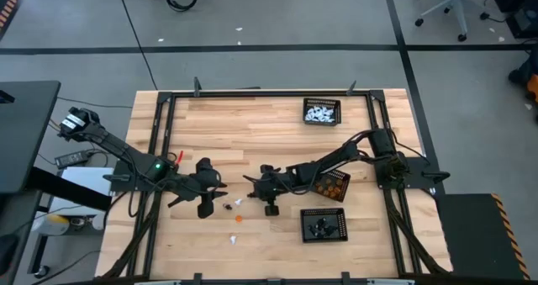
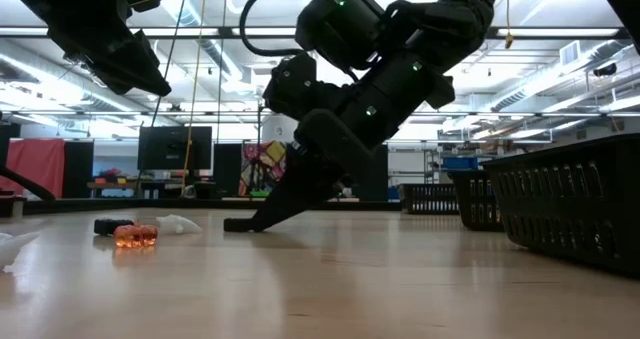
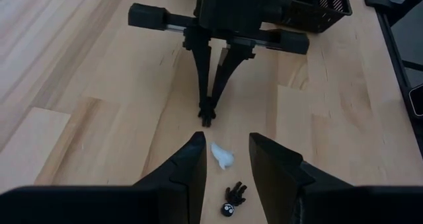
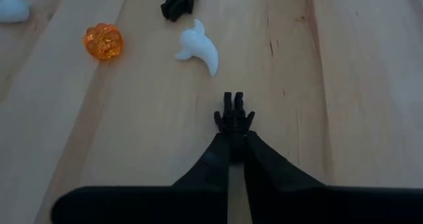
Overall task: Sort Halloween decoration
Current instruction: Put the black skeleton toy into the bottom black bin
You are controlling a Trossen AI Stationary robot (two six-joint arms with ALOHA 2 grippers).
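— Black figure (image 4: pixel 234 117) pinched at the fingertips of the right gripper (image 4: pixel 234 128), low on the wooden table (image 1: pixel 252 125); we count one held.

— Loose nearby, we count two white ghosts (image 4: pixel 199 48), one orange pumpkin (image 4: pixel 103 41) and one more black figure (image 4: pixel 180 2).

— Left gripper (image 3: pixel 225 159)?

— Partly open, holding nothing; one ghost lies on the table beyond its fingers.

— Trays?

— We count three mesh trays: white pieces (image 1: pixel 321 111), orange (image 1: pixel 330 185), black (image 1: pixel 323 224).
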